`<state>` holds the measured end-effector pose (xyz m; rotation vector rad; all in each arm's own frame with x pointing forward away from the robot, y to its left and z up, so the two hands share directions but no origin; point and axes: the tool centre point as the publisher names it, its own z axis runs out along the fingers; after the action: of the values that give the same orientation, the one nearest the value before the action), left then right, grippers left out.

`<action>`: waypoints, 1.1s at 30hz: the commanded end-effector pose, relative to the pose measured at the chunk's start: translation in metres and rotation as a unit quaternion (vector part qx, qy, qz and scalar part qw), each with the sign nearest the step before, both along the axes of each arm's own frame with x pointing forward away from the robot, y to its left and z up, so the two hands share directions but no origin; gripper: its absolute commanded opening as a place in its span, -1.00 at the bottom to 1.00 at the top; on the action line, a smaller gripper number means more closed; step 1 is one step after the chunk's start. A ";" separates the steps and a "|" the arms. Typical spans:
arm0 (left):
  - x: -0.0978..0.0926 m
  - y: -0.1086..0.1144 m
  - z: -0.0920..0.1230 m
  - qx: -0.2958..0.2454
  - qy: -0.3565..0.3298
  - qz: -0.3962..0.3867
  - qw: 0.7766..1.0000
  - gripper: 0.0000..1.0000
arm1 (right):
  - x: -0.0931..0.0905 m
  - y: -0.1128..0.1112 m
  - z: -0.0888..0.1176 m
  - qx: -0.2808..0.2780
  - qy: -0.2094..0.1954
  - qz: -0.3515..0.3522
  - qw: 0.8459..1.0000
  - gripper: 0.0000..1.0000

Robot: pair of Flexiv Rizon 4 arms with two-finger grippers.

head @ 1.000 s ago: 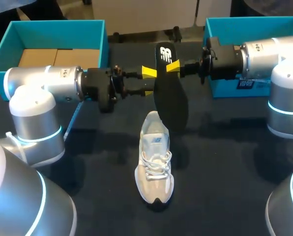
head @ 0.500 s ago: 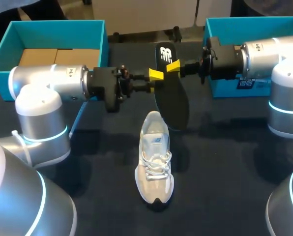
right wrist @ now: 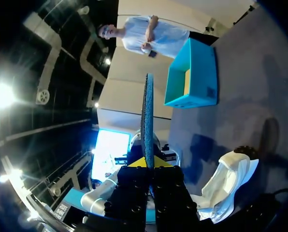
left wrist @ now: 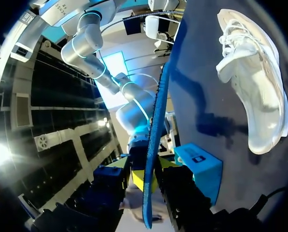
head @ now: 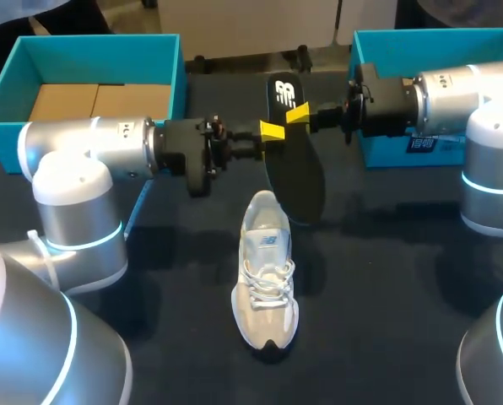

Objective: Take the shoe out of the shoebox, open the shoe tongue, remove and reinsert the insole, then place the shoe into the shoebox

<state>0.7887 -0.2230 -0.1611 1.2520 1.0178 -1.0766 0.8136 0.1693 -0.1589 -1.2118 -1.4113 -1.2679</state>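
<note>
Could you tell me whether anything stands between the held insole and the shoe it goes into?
Nothing visible does. The insole, shut in the right gripper, hangs with its lower end near the heel of the shoe. The left gripper is beside its upper part, clear of that path.

Overhead light leaves the dark table (head: pixel 386 287) dim, with soft shadows beside the shoe (head: pixel 266 283).

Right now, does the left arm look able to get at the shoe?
Probably yes: the shoe lies uncovered on the table, close to the left gripper, which is beside the insole that the right gripper holds up.
</note>
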 end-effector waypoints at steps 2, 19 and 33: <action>-0.002 -0.003 -0.001 -0.004 -0.001 0.011 1.000 -0.39 | 0.000 0.002 -0.001 0.000 0.000 -0.001 1.000 -1.00; -0.003 0.002 -0.002 -0.003 -0.015 0.021 1.000 -1.00 | -0.001 0.001 0.001 0.008 -0.002 0.004 1.000 -0.95; -0.007 0.032 -0.002 0.000 0.011 0.030 0.999 -1.00 | -0.018 -0.019 0.006 0.024 -0.019 0.011 0.999 1.00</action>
<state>0.7875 -0.2027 -0.1673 1.1962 1.0525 -1.0438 0.8027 0.1587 -0.1541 -1.1344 -1.4061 -1.3090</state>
